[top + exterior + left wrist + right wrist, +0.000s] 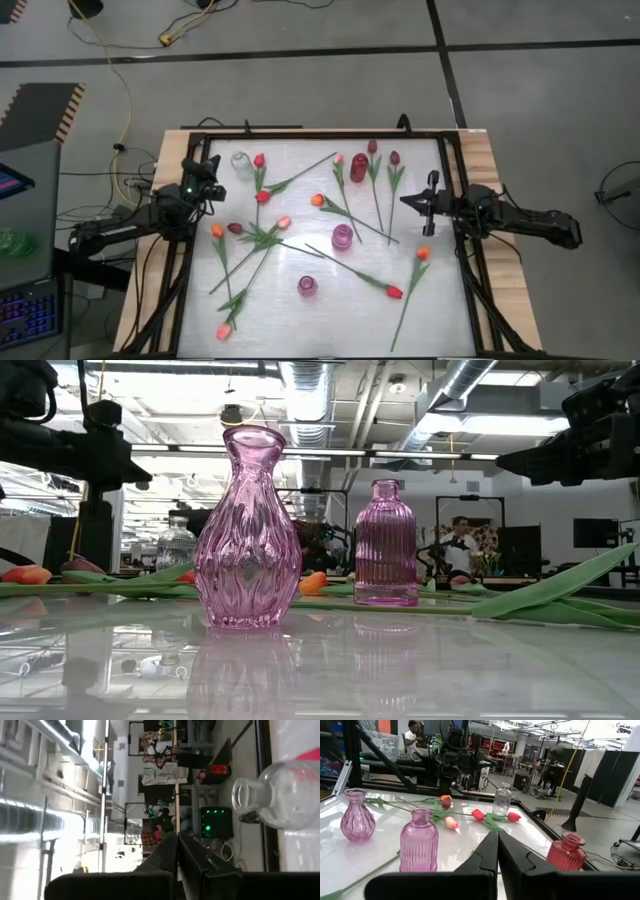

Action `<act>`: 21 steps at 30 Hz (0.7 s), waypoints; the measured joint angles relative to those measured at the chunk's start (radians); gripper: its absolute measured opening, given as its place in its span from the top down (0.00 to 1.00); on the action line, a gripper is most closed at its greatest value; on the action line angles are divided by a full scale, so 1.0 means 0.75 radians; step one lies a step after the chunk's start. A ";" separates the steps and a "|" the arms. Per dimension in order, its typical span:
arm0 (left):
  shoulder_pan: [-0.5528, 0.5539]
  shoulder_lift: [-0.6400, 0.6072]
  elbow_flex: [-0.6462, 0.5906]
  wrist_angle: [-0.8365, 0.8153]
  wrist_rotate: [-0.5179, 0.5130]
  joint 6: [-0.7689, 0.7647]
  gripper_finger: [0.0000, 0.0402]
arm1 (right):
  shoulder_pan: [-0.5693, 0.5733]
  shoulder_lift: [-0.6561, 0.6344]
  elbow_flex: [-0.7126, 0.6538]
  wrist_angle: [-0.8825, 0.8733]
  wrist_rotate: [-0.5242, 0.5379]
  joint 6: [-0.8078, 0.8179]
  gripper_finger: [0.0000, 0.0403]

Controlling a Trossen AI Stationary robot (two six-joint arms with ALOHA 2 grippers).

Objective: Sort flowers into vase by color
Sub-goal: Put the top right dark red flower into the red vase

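Note:
Several tulips lie flat and scattered on the white table top (440, 300), among them a red head (259, 160), an orange one (316, 200) and a maroon one (372, 147). Their green stems cross at the middle. Upright stand a clear vase (240, 163), a red vase (358, 167), a ribbed pink vase (342, 237) and a bulbous pink vase (307, 286). My left gripper (177, 839) hovers shut at the left edge beside the clear vase (280, 795). My right gripper (497, 836) hovers shut at the right edge, pointing level across the table. Both hold nothing.
A black frame (300, 133) runs around the table top, with wooden board edges (495, 170) outside it. In the low view the bulbous pink vase (247, 530) stands nearest, the ribbed one (386, 543) behind it. A person (460, 545) is in the room beyond.

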 joint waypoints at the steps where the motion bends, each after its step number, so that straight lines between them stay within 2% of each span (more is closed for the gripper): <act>1: 0.000 0.000 0.000 0.000 0.000 -0.032 1.00 | 0.000 0.000 0.000 0.000 0.000 0.000 0.90; 5: 0.000 0.000 0.001 -0.002 0.034 -0.098 1.00 | 0.000 0.000 0.000 0.000 0.000 0.000 0.90; 8: 0.000 0.001 0.003 0.000 0.155 -0.175 1.00 | 0.001 0.000 0.000 0.000 0.000 0.000 0.90; 10: -0.005 0.005 0.004 0.004 0.352 -0.365 1.00 | 0.000 0.000 0.000 0.001 0.000 0.001 0.90; 16: -0.010 0.005 0.004 -0.001 1.154 -1.072 1.00 | 0.001 0.000 0.000 0.002 0.000 0.004 0.90; 18: -0.010 0.005 0.004 -0.002 1.345 -1.283 1.00 | 0.001 0.000 0.000 0.002 0.000 0.005 0.90; 21: -0.010 0.005 0.004 -0.009 1.550 -1.598 1.00 | 0.001 0.000 0.000 0.002 -0.003 0.054 0.90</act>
